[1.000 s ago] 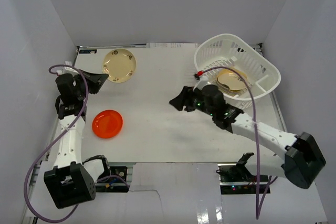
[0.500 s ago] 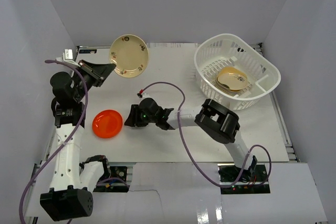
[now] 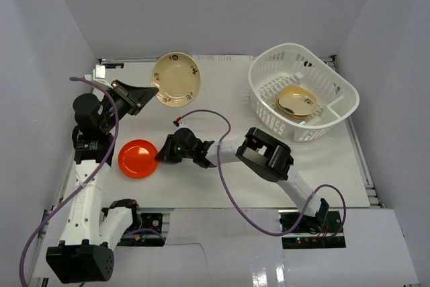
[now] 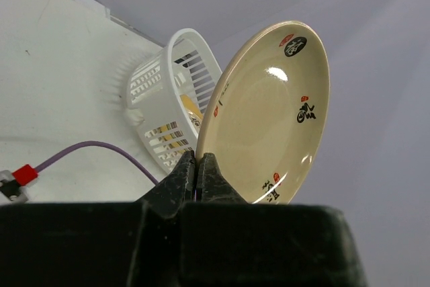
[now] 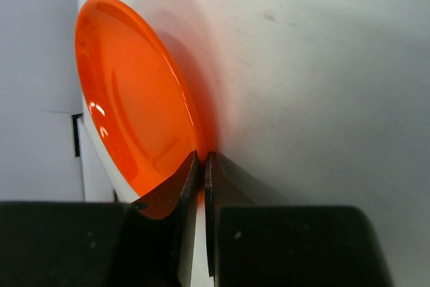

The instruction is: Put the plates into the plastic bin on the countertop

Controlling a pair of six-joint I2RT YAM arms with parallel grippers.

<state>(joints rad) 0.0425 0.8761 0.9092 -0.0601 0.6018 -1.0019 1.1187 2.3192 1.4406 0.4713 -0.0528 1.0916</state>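
Note:
My left gripper (image 3: 149, 93) (image 4: 196, 160) is shut on the rim of a cream plate (image 3: 176, 79) (image 4: 269, 115) with small dark prints, held tilted above the countertop (image 3: 222, 166). An orange plate (image 3: 138, 158) (image 5: 134, 112) lies at the left of the countertop. My right gripper (image 3: 160, 154) (image 5: 201, 160) has its jaws closed on that plate's right rim. The white plastic bin (image 3: 340, 82) (image 4: 154, 78) stands at the far right with a tan plate (image 3: 297, 102) inside it.
Purple cables (image 3: 208, 115) arc over the countertop from both arms. White walls close in the left, back and right sides. The right arm's elbow (image 3: 269, 156) rises over the centre of the countertop.
My right gripper swung from beside the bin across to the orange plate and closed on its rim. My left gripper lifted the cream plate and carried it rightward.

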